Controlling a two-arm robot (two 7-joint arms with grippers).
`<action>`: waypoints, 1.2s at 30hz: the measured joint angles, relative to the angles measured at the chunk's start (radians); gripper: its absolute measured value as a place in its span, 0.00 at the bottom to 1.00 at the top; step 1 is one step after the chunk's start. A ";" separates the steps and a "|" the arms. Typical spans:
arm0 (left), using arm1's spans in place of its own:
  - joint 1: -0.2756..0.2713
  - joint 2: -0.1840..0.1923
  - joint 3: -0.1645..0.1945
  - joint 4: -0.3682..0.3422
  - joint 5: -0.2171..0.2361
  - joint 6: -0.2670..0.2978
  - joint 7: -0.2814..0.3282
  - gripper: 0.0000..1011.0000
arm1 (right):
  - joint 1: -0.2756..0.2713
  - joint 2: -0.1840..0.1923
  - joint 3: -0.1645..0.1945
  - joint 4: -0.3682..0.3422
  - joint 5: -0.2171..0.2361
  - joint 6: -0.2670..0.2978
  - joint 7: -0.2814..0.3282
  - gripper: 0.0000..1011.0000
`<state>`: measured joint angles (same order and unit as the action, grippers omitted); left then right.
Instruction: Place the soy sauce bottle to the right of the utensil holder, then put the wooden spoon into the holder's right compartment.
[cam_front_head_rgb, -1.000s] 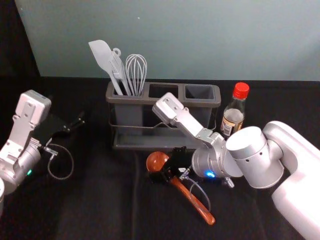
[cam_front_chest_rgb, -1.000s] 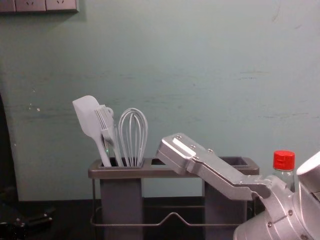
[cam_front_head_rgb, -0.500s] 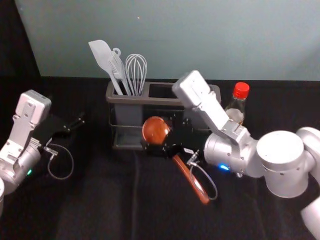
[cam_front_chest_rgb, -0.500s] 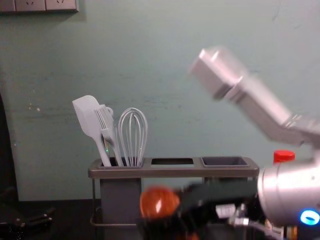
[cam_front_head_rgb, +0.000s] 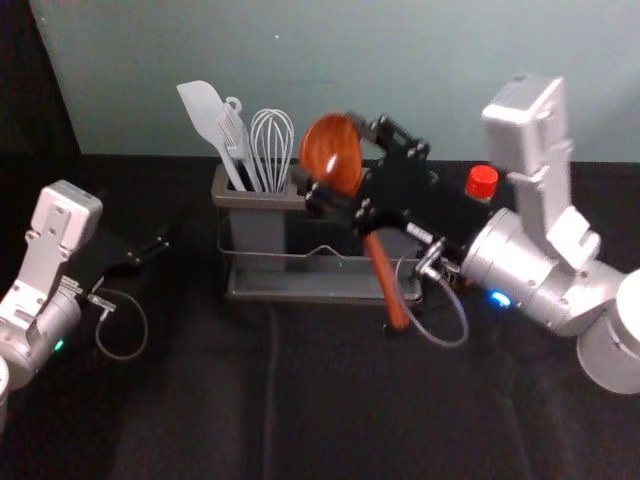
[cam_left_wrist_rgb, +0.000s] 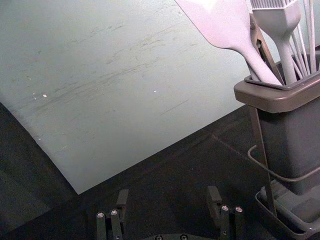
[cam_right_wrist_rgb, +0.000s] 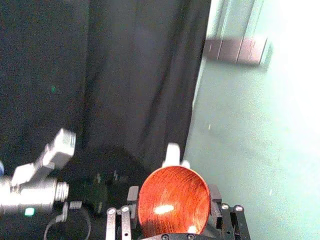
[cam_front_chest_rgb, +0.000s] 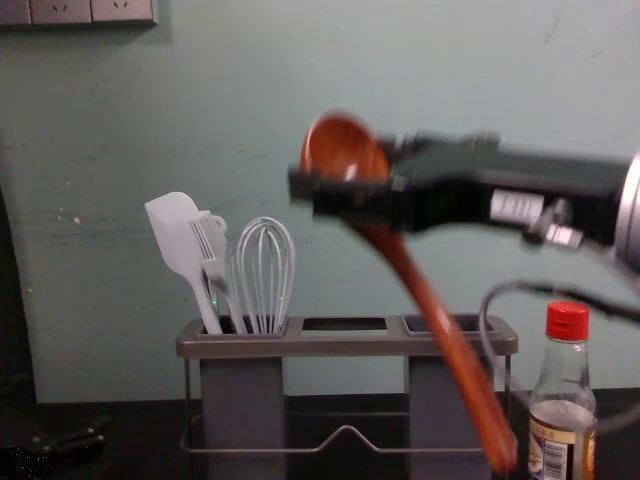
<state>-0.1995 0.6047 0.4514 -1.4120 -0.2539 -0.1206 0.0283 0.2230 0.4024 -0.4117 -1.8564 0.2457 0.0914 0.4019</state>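
Observation:
My right gripper holds the wooden spoon at its bowl, above the utensil holder. In the chest view, the spoon slants with bowl up and handle down toward the right, passing before the holder's right compartment; my right gripper reaches in from the right. The bowl lies between both fingers of my right gripper. The soy sauce bottle stands upright, right of the holder. My left gripper is parked at the left, open in its wrist view.
A white spatula, a brush and a whisk stand in the holder's left compartment. The wall rises behind the dark table.
My right gripper has lifted the spoon from low in front of the holder to above its rim, and the handle hangs more steeply. The left arm has stayed still.

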 joint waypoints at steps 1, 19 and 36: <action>0.000 0.000 0.000 0.000 0.000 0.000 0.000 0.99 | 0.005 0.001 0.011 -0.004 0.012 -0.022 0.005 0.83; 0.000 0.000 0.000 0.000 0.000 0.000 0.000 0.99 | 0.133 -0.040 0.051 0.109 0.001 -0.161 -0.015 0.83; 0.000 0.000 0.000 0.000 0.000 0.000 0.000 0.99 | 0.248 -0.106 0.044 0.325 -0.066 -0.261 -0.021 0.83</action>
<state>-0.1996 0.6047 0.4514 -1.4120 -0.2539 -0.1205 0.0283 0.4712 0.2961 -0.3677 -1.5314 0.1800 -0.1692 0.3812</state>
